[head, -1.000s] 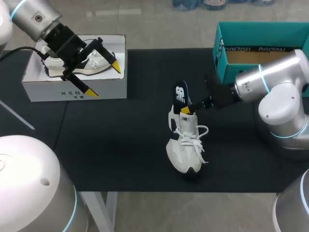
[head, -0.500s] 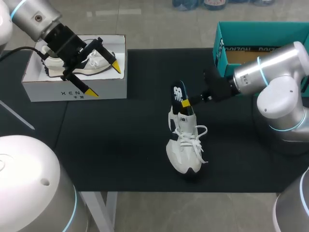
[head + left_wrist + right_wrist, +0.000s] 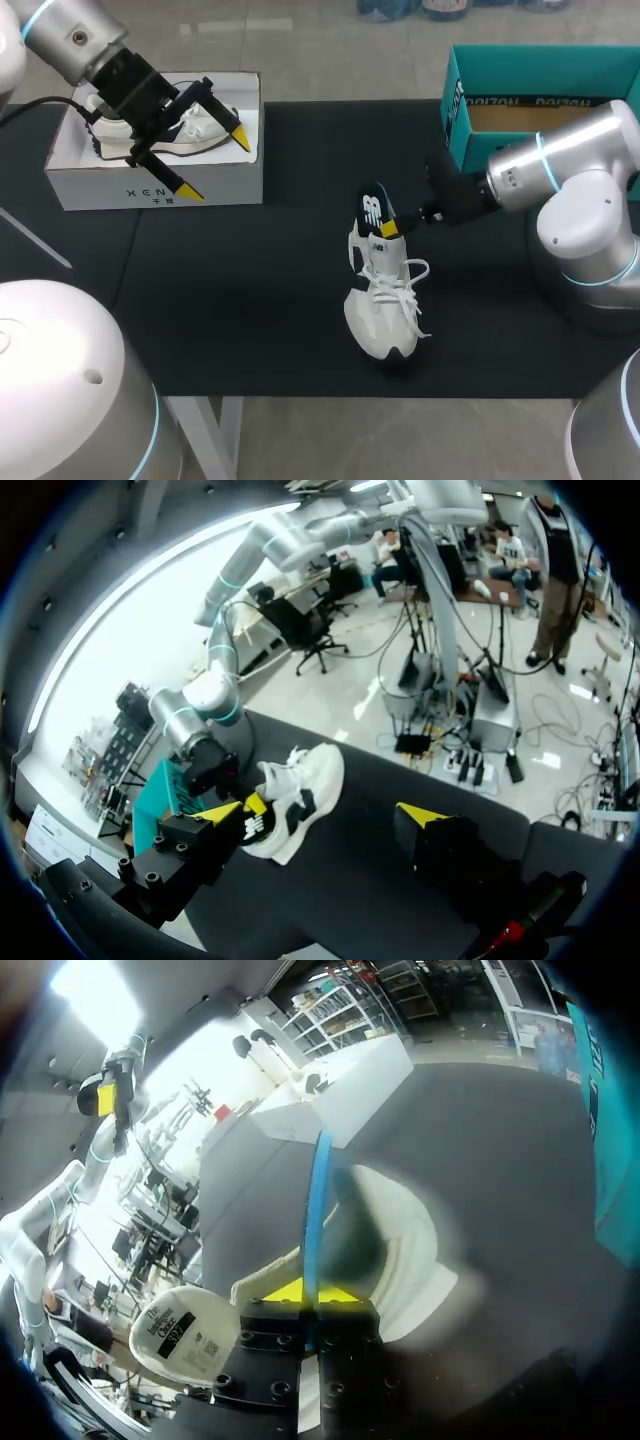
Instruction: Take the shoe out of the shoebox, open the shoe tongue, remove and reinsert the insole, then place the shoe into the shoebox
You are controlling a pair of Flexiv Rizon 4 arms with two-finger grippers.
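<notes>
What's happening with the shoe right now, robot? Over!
Right fingers shut on insole, which sticks out of the white shoe. Shoe sits on mat. Left fingers open over the white box, away from the shoe.

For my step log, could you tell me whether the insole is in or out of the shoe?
Partly out: the insole sticks up from the shoe opening, pinched between the fingers of the right gripper.

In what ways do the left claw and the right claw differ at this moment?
The left claw is open and holds nothing; the right claw is shut on the dark insole. The left claw hangs near the white shoebox; the right claw is at the white shoe on the black mat. Both are two-fingered and tipped in yellow.
</notes>
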